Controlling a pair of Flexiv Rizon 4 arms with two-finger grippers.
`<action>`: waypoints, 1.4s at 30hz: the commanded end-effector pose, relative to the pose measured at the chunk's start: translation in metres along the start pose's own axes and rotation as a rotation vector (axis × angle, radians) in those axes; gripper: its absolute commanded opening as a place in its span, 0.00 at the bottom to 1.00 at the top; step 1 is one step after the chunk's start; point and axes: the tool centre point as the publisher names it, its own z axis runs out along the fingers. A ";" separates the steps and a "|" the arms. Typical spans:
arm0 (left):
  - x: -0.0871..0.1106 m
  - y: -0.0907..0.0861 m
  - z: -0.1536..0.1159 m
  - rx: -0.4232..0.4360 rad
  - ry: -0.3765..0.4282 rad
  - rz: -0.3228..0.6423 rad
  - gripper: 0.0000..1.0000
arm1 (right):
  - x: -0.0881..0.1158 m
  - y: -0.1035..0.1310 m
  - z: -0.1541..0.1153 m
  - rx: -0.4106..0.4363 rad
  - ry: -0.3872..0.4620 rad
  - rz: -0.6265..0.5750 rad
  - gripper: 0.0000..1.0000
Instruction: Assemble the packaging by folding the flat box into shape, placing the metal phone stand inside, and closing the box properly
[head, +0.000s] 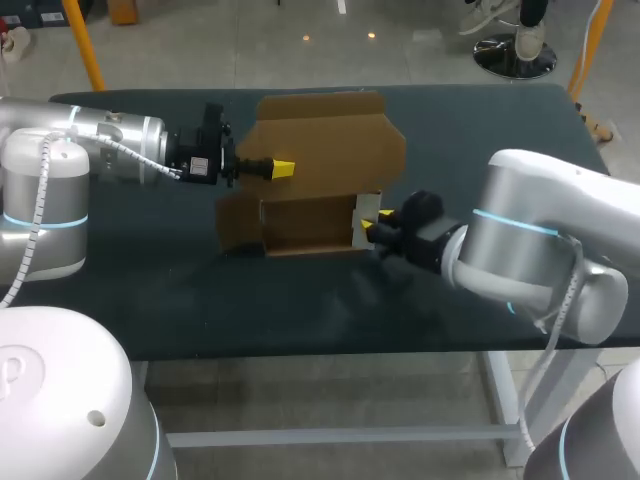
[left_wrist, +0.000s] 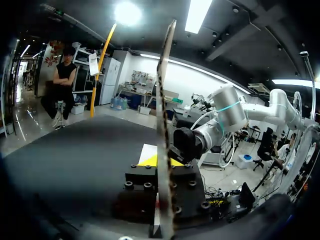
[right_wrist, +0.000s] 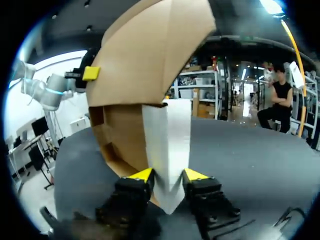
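Note:
A brown cardboard box (head: 310, 225) stands half folded in the middle of the table, its tall lid panel (head: 330, 130) raised behind the open tray. My left gripper (head: 283, 168) is shut on that lid panel, which shows edge-on (left_wrist: 165, 100) between its fingers in the left wrist view. At the box's right end, my right gripper (head: 372, 226) is part open around the white-faced side flap (right_wrist: 167, 140), one yellow fingertip (right_wrist: 142, 175) on each side of it. The brown lid (right_wrist: 145, 55) rises ahead of the right gripper (right_wrist: 168, 176). No metal phone stand is in view.
The dark table (head: 300, 300) stretches bare in front of the box and to its right. My right arm (left_wrist: 225, 117) shows beyond the lid in the left wrist view, and the left gripper's yellow tip (right_wrist: 91, 73) beside the lid in the right wrist view.

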 end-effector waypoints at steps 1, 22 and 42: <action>0.000 0.003 0.001 -0.002 0.002 -0.001 0.00 | 0.004 -0.004 0.005 -0.022 -0.196 0.009 0.41; 0.000 0.003 0.001 -0.002 0.002 -0.001 0.00 | -0.007 0.000 0.014 -0.013 -0.292 0.109 0.28; 0.000 0.003 0.001 -0.002 0.002 -0.001 0.00 | -0.017 0.002 0.013 0.008 -0.319 0.152 0.00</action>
